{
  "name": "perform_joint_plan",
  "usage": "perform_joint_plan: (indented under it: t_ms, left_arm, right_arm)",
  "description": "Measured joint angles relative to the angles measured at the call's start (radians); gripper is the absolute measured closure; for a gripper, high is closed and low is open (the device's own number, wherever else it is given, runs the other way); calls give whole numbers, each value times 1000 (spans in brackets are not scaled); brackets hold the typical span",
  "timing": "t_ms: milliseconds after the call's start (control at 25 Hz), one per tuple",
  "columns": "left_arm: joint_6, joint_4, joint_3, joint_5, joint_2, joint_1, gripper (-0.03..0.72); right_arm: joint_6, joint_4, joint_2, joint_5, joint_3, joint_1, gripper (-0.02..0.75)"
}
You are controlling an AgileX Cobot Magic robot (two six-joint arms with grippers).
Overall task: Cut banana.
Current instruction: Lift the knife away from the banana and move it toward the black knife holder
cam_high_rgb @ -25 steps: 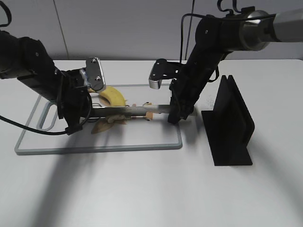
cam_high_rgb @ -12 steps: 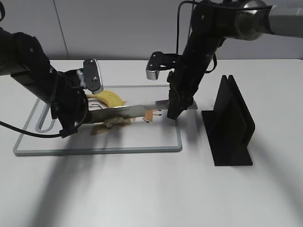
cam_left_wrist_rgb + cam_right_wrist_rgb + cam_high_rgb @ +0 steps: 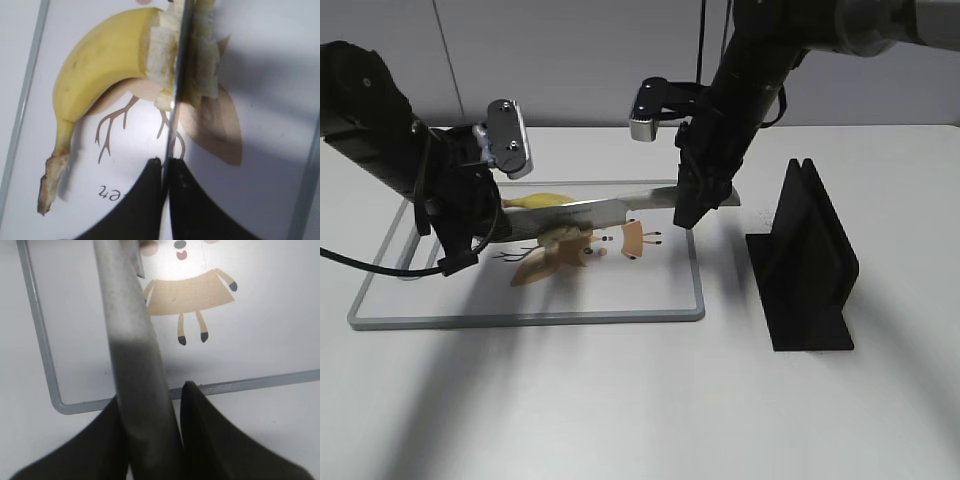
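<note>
The yellow banana (image 3: pixel 542 200) lies on the white cutting board (image 3: pixel 520 316), its stem to the left; in the left wrist view the banana (image 3: pixel 100 65) shows a cut end with several thin slices (image 3: pixel 202 65) beside it. A long knife (image 3: pixel 610 208) hangs level above the board. My left gripper (image 3: pixel 503 224) is shut on the blade's tip end (image 3: pixel 175 75), fingers pinching it (image 3: pixel 165 167). My right gripper (image 3: pixel 688 207) is shut on the knife's grey handle (image 3: pixel 132 355), fingers either side (image 3: pixel 150 400).
A black knife stand (image 3: pixel 810 260) stands right of the board. Tan deer drawings (image 3: pixel 548 262) are printed on the board. The board's grey rim (image 3: pixel 37 340) runs under the right gripper. The wall is close behind the table.
Both arms have risen and carried the knife up off the board. The slices and the printed drawings under the blade now show.
</note>
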Motion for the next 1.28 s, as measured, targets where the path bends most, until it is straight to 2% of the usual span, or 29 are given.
perform_joint_plan:
  t_ms: [1280]
  left_arm:
    - [0,38,3,-16,-119,2,671]
  right_arm:
    - [-8,15,-65,-29,-2,0,500]
